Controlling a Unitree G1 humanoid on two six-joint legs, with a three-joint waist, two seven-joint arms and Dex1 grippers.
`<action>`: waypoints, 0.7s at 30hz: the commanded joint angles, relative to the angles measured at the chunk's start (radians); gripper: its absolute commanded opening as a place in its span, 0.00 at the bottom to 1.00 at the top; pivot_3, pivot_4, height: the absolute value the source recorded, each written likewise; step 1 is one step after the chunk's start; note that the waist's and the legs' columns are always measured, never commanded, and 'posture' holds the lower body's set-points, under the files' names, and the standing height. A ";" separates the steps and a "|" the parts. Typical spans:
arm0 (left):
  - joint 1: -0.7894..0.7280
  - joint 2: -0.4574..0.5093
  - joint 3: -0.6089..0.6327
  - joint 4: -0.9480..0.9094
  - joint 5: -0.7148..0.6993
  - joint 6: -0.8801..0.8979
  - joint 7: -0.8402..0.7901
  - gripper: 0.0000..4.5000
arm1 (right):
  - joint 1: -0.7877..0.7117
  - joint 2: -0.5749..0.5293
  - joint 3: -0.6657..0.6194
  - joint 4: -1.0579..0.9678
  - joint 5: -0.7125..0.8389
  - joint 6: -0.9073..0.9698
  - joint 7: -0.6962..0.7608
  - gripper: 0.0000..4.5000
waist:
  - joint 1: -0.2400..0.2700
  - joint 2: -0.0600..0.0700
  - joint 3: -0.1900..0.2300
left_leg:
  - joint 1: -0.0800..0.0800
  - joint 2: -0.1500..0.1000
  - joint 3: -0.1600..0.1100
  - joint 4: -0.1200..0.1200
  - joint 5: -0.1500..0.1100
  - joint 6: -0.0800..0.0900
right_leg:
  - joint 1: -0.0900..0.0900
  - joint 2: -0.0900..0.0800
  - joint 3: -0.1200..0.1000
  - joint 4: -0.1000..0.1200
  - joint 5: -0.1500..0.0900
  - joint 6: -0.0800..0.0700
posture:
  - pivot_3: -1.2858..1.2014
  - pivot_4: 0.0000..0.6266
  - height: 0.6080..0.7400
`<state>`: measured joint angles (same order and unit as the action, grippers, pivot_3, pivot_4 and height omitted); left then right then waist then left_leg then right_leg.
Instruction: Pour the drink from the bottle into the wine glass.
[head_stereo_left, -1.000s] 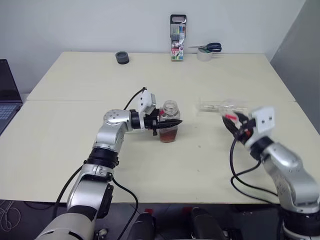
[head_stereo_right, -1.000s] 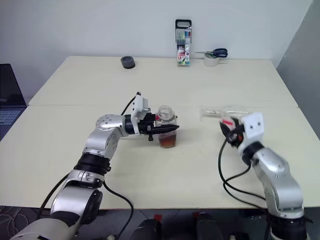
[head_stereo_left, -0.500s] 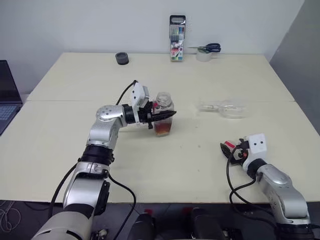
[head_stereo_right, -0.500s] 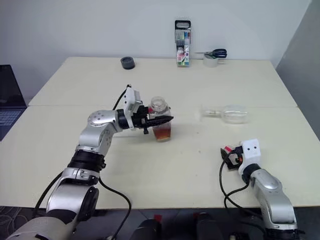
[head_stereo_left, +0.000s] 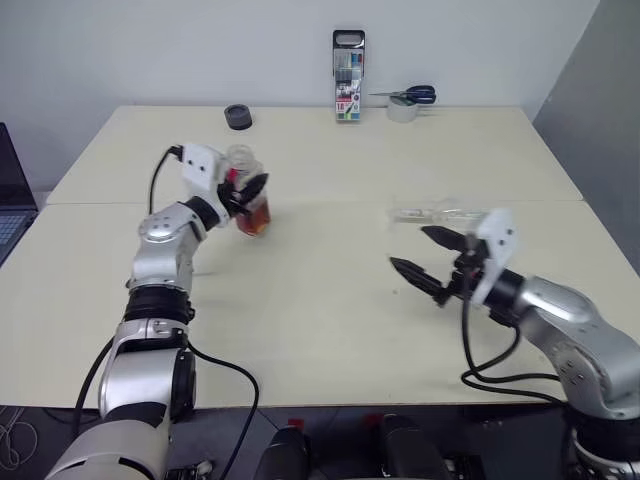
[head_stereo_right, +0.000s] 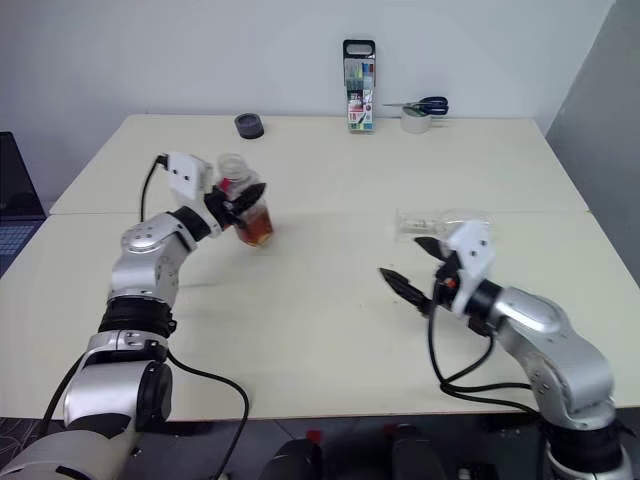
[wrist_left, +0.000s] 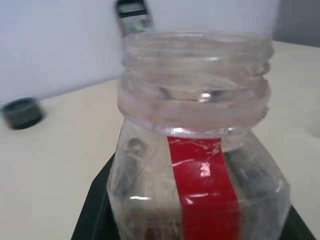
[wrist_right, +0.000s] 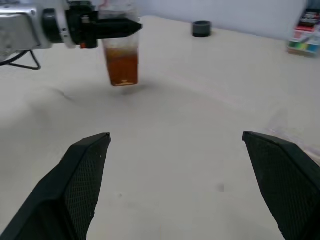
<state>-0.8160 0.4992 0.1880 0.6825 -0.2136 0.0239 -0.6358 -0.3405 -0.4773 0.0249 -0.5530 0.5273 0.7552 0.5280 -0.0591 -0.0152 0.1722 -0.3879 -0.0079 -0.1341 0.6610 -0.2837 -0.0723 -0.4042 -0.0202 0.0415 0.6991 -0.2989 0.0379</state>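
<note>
My left gripper (head_stereo_left: 246, 190) is shut on the bottle (head_stereo_left: 250, 205), a clear plastic one with a red label strip and no cap on its wide neck. It holds the bottle roughly upright over the left half of the table. The amber drink (wrist_right: 122, 67) fills the bottle's lower part. The wine glass (head_stereo_right: 447, 221) lies on its side at the right of the table, partly behind my right arm. My right gripper (head_stereo_left: 410, 249) is open wide and empty, hovering just in front of the glass and pointing toward the table's middle.
A marker-pen case (head_stereo_left: 347, 75) stands at the back edge, with scissors on a tape roll (head_stereo_left: 405, 100) to its right. A black round lid (head_stereo_left: 238, 116) lies at the back left. A laptop (head_stereo_left: 6, 205) sits beyond the table's left side.
The left arm swung the bottle to the left and farther back. The right gripper moved toward the table's middle and opened wide.
</note>
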 joint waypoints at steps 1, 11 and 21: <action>0.013 0.028 0.057 -0.034 -0.011 0.000 0.074 0.36 | -0.109 0.057 0.082 0.053 -0.042 -0.024 -0.017 1.00 | 0.000 0.000 0.000 | 0.000 0.000 0.000 0.000 0.000 0.000 | 0.000 0.000 0.000 0.000 0.000 0.000 | 0.52 0.24 1.00; 0.098 0.045 0.127 -0.053 -0.017 -0.003 0.214 0.36 | -0.311 0.179 0.259 0.262 -0.170 -0.102 0.034 1.00 | 0.003 -0.001 0.000 | -0.002 -0.001 -0.002 0.001 0.002 -0.004 | -0.002 -0.002 -0.001 0.000 0.000 0.000 | 0.52 0.24 1.00; 0.153 0.014 0.124 -0.055 -0.024 -0.045 0.254 0.44 | -0.324 0.186 0.276 0.276 -0.204 -0.111 0.087 1.00 | 0.002 -0.001 -0.001 | -0.002 -0.001 -0.001 0.000 0.002 -0.004 | -0.002 -0.002 -0.001 0.000 0.001 -0.001 | 0.52 0.24 1.00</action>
<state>-0.6744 0.5150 0.2956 0.6569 -0.2335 -0.0103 -0.3996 -0.6393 -0.3016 0.2992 -0.2585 0.3294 0.6636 0.6084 -0.0574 -0.0160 0.1716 -0.3898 -0.0085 -0.1352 0.6614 -0.2817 -0.0760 -0.4060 -0.0222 0.0405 0.6993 -0.2983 0.0370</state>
